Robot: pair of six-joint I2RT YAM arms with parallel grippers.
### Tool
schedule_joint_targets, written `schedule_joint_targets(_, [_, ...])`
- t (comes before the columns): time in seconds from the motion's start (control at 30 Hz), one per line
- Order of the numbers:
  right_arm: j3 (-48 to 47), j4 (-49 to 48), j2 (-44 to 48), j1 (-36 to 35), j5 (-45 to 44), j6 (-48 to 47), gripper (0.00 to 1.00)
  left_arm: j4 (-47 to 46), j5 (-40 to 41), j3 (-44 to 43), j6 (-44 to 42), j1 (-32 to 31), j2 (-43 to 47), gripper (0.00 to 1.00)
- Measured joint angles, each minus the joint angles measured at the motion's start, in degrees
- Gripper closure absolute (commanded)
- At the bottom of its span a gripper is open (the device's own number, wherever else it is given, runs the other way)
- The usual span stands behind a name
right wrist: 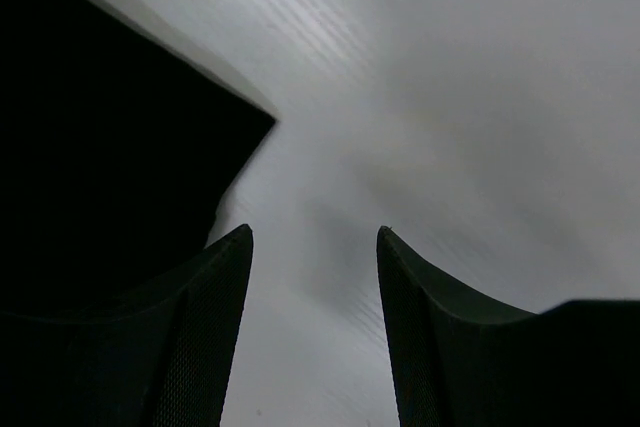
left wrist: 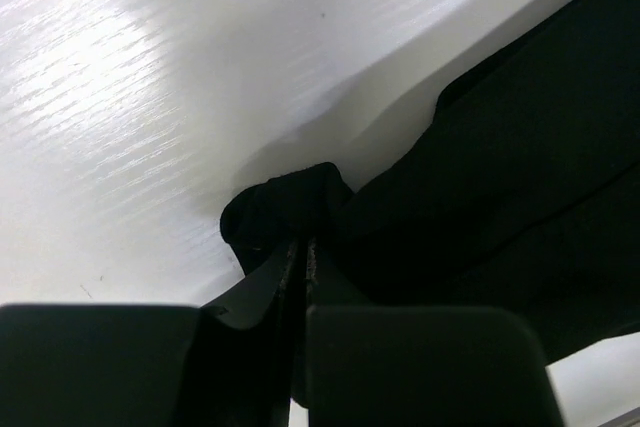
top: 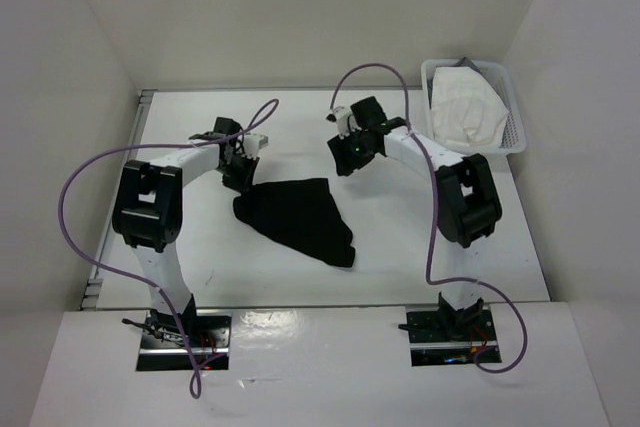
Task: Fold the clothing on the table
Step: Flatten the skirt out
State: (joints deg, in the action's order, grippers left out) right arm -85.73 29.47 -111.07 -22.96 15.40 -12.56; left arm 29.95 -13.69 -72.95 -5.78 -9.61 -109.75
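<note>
The black clothing [top: 297,219] lies folded into a rough triangle in the middle of the white table [top: 180,257]. My left gripper [top: 240,179] sits at its upper left corner, shut on a bunched bit of the fabric [left wrist: 285,212]; the rest of the clothing [left wrist: 520,187] stretches away to the right in the left wrist view. My right gripper [top: 347,159] hovers just right of the garment's upper right corner, open, with only bare table between its fingers [right wrist: 215,327]. A corner of the clothing [right wrist: 120,167] fills the left of the right wrist view.
A white mesh basket [top: 515,125] holding a white cloth [top: 465,107] stands at the table's back right. White walls close in the table on the left, back and right. Purple cables loop over both arms.
</note>
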Motion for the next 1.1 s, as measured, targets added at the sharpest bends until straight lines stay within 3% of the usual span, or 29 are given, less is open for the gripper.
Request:
schedule_joint_targets(0.27, [0.0,0.2,-6.1,-6.0,3.0,1.6,0.47,-0.7,-1.2,1.6,0.4,1.7,1.0,1.0])
schedule_joint_targets(0.83, [-4.8,-1.7,-12.2,-6.3,6.1,8.7,0.49,-0.8,-2.1,2.1,0.7,2.3,1.3,1.0])
schedule_joint_targets(1.1, [-5.8,-2.7,-13.2,-6.5,5.7,11.4,0.54,-0.8,-2.1,2.4,0.7,2.3,1.5,1.0])
